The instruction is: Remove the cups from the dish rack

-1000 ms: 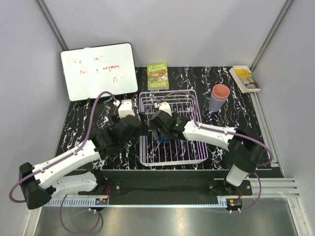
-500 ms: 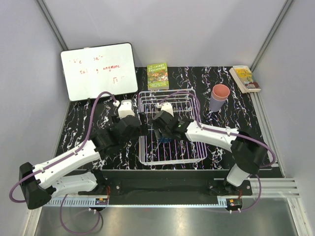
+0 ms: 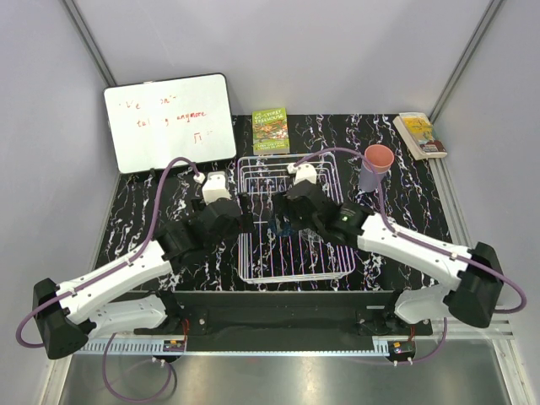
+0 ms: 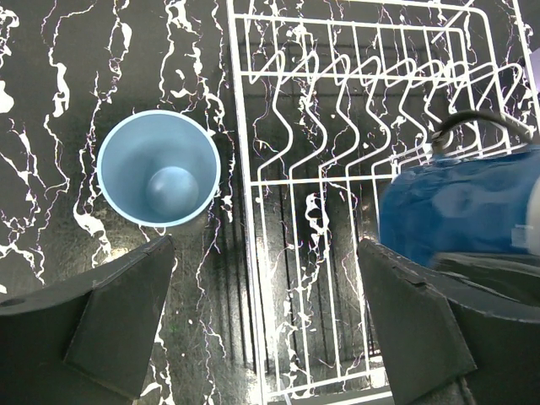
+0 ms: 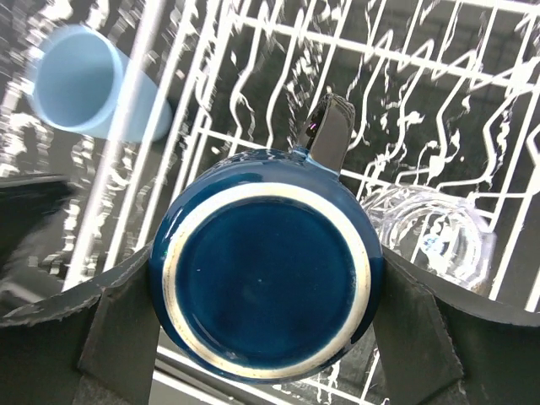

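Note:
The white wire dish rack (image 3: pixel 246 253) stands mid-table. My right gripper (image 5: pixel 266 291) is shut on a dark blue cup (image 5: pixel 266 253) with a handle, held bottom-up over the rack; it also shows in the left wrist view (image 4: pixel 456 211). A clear glass (image 5: pixel 430 232) lies in the rack just right of it. A light blue cup (image 4: pixel 159 167) stands upright on the table left of the rack. My left gripper (image 4: pixel 266 245) is open and empty over the rack's left edge (image 4: pixel 245 253). A salmon-pink cup (image 3: pixel 379 157) sits nested in a lavender cup (image 3: pixel 369 180) right of the rack.
A whiteboard (image 3: pixel 169 121) leans at the back left. A green book (image 3: pixel 270 129) lies behind the rack and another book (image 3: pixel 419 133) at the back right. Both grippers (image 3: pixel 245 221) (image 3: pixel 288 219) sit close together over the rack.
My right arm has swung outward and its gripper has moved toward the far right of the rack, carrying the dark blue cup. The left arm has not moved.

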`<action>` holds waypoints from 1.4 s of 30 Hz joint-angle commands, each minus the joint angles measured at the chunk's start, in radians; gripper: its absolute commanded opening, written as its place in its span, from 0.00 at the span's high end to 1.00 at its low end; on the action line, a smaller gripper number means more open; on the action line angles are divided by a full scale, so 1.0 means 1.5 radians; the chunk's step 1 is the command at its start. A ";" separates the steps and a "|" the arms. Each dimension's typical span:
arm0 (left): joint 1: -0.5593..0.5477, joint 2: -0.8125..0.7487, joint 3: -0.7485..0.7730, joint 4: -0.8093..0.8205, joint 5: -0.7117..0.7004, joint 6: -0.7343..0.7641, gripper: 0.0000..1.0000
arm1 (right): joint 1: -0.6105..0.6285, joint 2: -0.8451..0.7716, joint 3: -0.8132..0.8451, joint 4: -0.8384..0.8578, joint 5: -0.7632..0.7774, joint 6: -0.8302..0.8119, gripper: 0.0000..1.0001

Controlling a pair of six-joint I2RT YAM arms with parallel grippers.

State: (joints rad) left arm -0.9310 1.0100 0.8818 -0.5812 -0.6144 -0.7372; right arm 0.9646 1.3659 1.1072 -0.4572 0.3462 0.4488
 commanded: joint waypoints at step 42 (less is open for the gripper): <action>0.023 -0.317 -0.363 0.710 0.279 -0.023 0.01 | -0.235 -0.268 -0.318 0.790 -0.484 0.385 1.00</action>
State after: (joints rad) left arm -0.9108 0.5114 0.3351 0.3706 -0.2749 -0.7609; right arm 0.6277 0.9394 0.6128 0.4488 -0.2207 0.9089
